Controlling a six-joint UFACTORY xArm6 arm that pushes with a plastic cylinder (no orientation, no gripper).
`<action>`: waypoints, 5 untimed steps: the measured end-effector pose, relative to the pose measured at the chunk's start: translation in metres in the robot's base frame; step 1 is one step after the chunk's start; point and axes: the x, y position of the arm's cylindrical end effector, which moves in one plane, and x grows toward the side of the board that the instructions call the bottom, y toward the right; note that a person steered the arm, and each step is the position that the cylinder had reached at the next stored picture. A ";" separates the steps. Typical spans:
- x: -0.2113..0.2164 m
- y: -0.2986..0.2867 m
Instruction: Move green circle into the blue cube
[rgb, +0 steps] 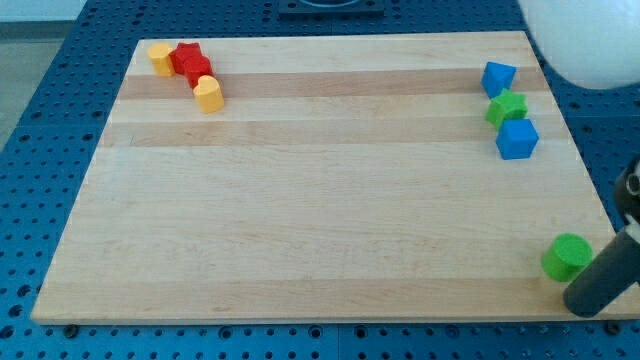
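Note:
The green circle (567, 257) lies near the board's bottom right corner. My rod comes in from the view's right edge, and my tip (583, 304) sits just below and right of the green circle, close to it or touching. The blue cube (517, 139) lies near the right edge, well above the green circle. A green star (506, 108) sits just above the blue cube, and a second blue block (498, 77) sits above the star.
The wooden board (320, 200) rests on a blue perforated table. At the top left lie a yellow block (160, 58), a red block (191, 63) and another yellow block (208, 93). A white rounded arm part (590, 40) shows at top right.

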 end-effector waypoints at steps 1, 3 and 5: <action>-0.001 -0.002; -0.041 -0.003; -0.090 -0.005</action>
